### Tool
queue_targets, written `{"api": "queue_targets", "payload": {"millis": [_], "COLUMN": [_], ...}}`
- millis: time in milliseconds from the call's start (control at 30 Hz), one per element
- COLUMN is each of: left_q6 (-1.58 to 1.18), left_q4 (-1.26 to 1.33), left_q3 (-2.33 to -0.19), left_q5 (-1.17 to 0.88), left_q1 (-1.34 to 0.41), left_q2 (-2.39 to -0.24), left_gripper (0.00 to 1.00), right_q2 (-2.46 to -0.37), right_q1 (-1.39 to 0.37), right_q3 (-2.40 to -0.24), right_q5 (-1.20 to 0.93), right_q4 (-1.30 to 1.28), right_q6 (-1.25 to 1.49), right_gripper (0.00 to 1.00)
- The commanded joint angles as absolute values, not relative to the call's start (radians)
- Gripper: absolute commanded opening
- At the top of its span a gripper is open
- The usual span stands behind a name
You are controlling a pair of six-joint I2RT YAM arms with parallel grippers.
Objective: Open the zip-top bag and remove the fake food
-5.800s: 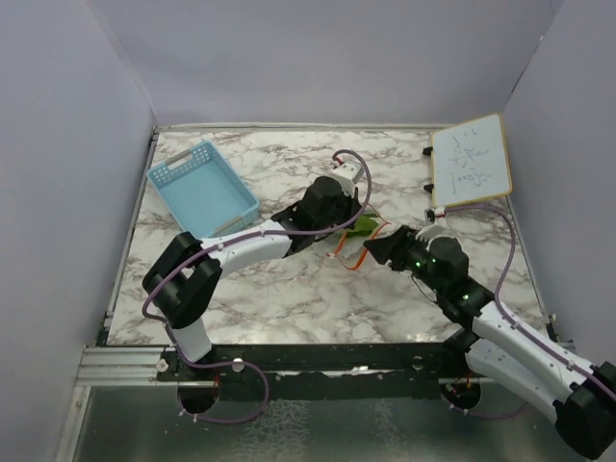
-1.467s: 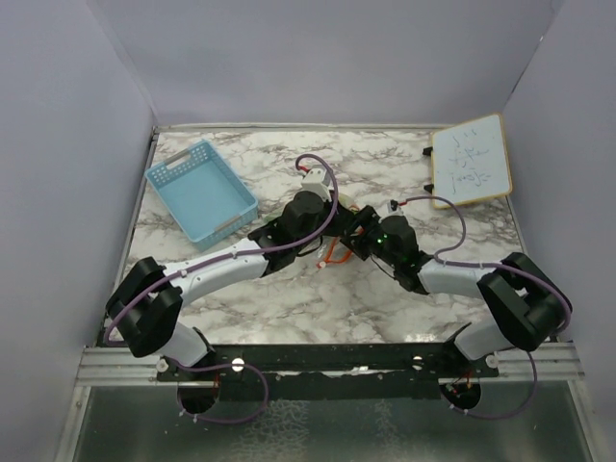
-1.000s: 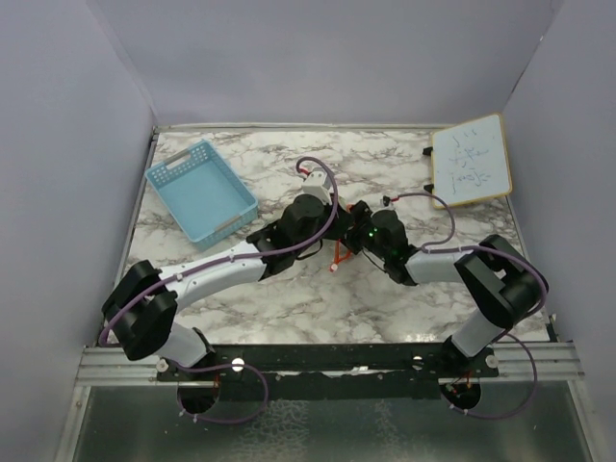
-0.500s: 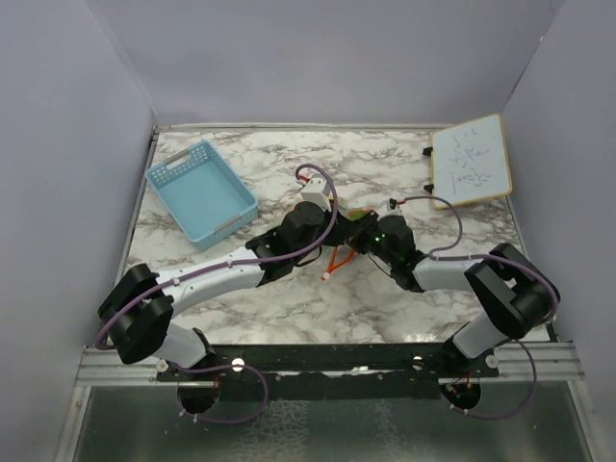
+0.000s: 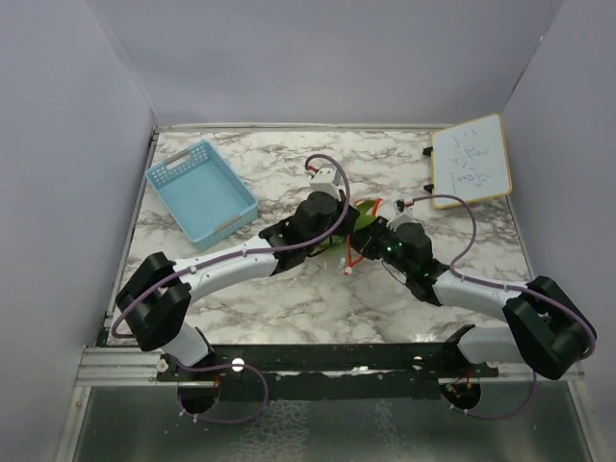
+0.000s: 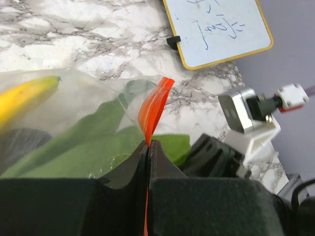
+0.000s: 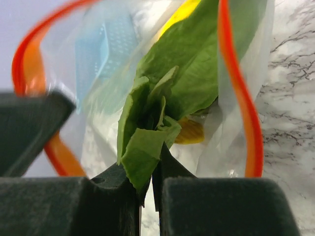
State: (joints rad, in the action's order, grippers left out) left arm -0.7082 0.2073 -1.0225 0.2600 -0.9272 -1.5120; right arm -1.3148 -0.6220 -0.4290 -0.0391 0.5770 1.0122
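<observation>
Two claws meet at mid-desk on the zip-top bag (image 6: 93, 86), a floppy clear film held between them over the marbled desk (image 5: 289, 308). The left claw (image 6: 148, 144) is clenched on the bag's orange-red zip strip (image 6: 155, 103). Its black fingers press flat together and the strip curls up from between them like a ribbon. The right claw (image 7: 146, 173) is clamped on the crinkled tip of the green leafy piece (image 7: 182, 73), whose long, ruffled blade runs back inside the bag. In the right wrist view the strip bows into a wide loop around the leaf, so the mouth stands open. A smooth, curved yellow piece (image 6: 27, 96) lies within the film beside the leaf, and a dark rounded shape (image 6: 19, 142) shows blurred below it. The light-blue mesh basket (image 5: 202, 188) sits at the far left and the yellow-framed whiteboard (image 5: 470, 159) leans at the far right, both well apart from the bag. Bare marble lies between the bag and the desk's near edge. Plain purple walls (image 5: 327, 58) close three sides.
</observation>
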Motion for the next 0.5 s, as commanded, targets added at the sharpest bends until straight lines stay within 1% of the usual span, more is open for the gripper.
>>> {"api": "queue_targets", "payload": {"millis": [0, 133, 333, 467], "left_q6": [-0.694, -0.705, -0.738, -0.751], "left_q4": [0.19, 0.192, 0.2, 0.259], "left_q3": [-1.101, -1.113, -1.044, -0.948], "left_q5": [0.288, 0.268, 0.227, 0.178], "left_q1": [-0.893, -0.84, -0.746, -0.726], "left_q2": [-1.567, -1.591, -1.562, -1.498], "left_gripper": [0.0, 0.0, 0.0, 0.0], "right_q2": [-1.234, -1.125, -0.889, -0.87], "right_q1": [-0.642, -0.649, -0.649, -0.647], "right_q3": [-0.38, -0.352, -0.368, -0.41], "right_q5": [-0.098, -0.096, 0.068, 0.171], "right_q4": [0.531, 0.479, 0.238, 0.162], "right_q6": [0.917, 0.893, 0.836, 0.759], "right_gripper": [0.02, 0.02, 0.02, 0.02]}}
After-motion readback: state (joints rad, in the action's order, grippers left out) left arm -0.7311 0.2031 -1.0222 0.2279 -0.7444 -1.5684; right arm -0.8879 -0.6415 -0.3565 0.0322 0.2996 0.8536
